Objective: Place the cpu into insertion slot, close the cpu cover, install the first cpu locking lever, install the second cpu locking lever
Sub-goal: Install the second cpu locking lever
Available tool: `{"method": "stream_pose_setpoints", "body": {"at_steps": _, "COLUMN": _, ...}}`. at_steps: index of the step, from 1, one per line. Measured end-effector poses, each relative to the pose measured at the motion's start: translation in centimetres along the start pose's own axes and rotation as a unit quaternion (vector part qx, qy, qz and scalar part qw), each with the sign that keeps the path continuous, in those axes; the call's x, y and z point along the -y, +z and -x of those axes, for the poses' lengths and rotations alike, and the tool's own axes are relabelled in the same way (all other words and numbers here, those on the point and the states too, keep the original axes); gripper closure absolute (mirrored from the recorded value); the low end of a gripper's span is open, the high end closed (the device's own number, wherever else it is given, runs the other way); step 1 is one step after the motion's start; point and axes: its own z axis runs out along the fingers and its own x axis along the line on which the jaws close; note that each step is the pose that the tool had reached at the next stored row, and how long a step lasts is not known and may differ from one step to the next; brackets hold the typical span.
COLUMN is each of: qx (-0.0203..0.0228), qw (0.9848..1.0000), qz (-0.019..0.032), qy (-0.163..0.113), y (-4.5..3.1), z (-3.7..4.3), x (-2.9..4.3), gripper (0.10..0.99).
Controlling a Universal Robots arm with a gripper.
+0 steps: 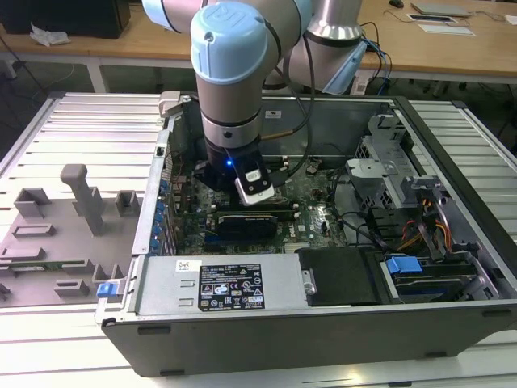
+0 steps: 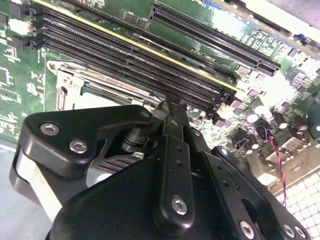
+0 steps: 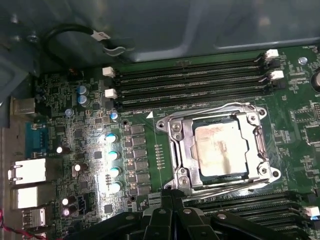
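In the first wrist view the cpu (image 3: 220,150) lies silver face up inside the insertion slot (image 3: 196,172). The cpu cover (image 3: 177,145), a silver frame, lies flat over it. One thin wire lever (image 3: 210,112) runs along the socket's side towards the memory slots. Another lever (image 3: 227,184) runs along the side nearest my gripper. My gripper (image 3: 170,194) hovers just off that near edge, its black fingers shut together with nothing seen between them. The second wrist view shows the gripper (image 2: 167,107) over the board, with a corner of the socket frame (image 2: 70,85) beside it.
My arm (image 1: 230,97) reaches down into the open computer case (image 1: 452,153). Long black memory slots (image 3: 190,82) flank the socket on two sides. Capacitors (image 3: 111,155) and rear ports (image 3: 27,172) stand beside it. A power supply (image 1: 218,283), cables (image 1: 420,230) and a drive cage (image 1: 388,153) fill the case.
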Motion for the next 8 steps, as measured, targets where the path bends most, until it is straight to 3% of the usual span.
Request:
{"method": "stream_pose_setpoints", "body": {"at_steps": 5, "qx": -0.0046, "qw": 0.9997, "qz": 0.0033, "qy": -0.023, "y": 0.49, "z": -0.04, "x": 0.1, "gripper": 0.98}}
{"method": "stream_pose_setpoints", "body": {"at_steps": 8, "qx": -0.0052, "qw": 0.9997, "qz": 0.0034, "qy": -0.026, "y": 0.55, "z": -0.05, "x": 0.11, "gripper": 0.98}}
